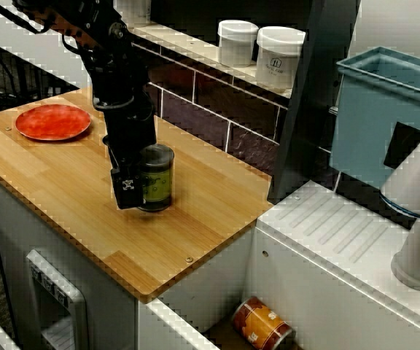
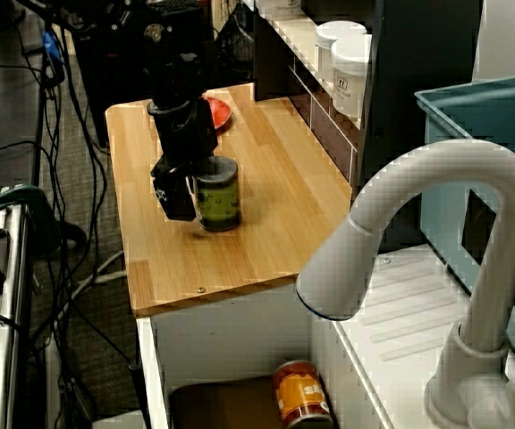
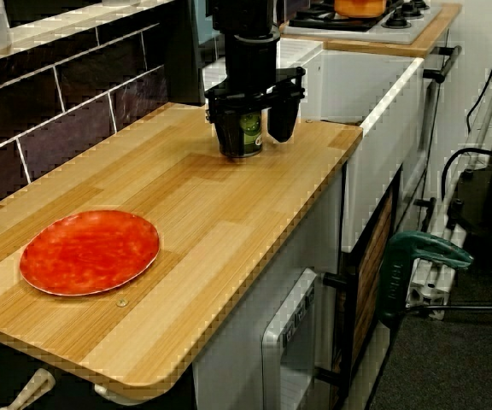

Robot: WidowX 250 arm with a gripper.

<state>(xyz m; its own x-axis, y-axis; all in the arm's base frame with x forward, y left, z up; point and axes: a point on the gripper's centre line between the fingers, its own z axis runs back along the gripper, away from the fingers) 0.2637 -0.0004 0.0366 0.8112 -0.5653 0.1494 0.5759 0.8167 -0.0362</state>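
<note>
Upper middle of the side view: end effector (image 3: 252, 143) beside upright green-labelled can (image 3: 246, 135) on tabletop (image 3: 229, 222), can beyond the fingers (image 3: 282, 120), not clamped. Red plate (image 3: 90, 252) lower left.

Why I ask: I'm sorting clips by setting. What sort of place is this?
Likely a kitchen, perhaps a mock-up: a wooden counter, a white faucet by a drainboard, and a stove with burners.
</note>
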